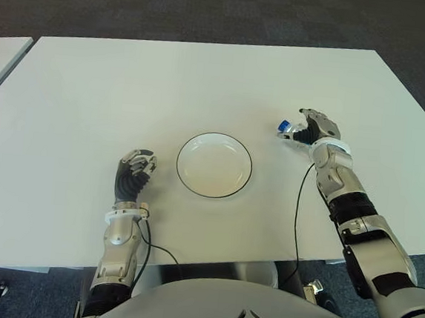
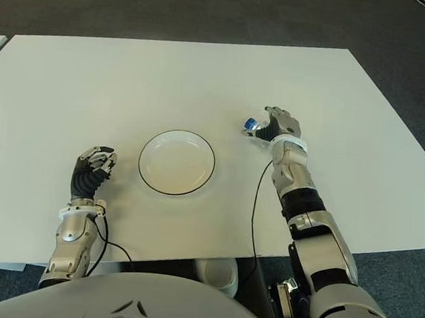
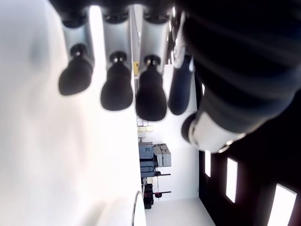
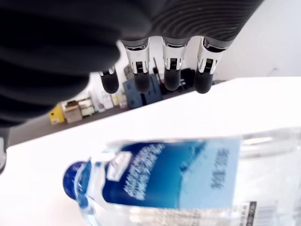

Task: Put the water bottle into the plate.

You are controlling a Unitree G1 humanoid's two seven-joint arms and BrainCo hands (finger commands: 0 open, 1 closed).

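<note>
The only print sits on the water bottle (image 4: 178, 183), which fills the lower half of the right wrist view: a blue label (image 4: 174, 172) wrapped round it carries rows of white characters, sideways and too blurred to read. Near the label's right end, small dark characters include what looks like the number 200. Fine print runs along the label's lower right edge, too small to make out. Nothing legible shows in the other views
</note>
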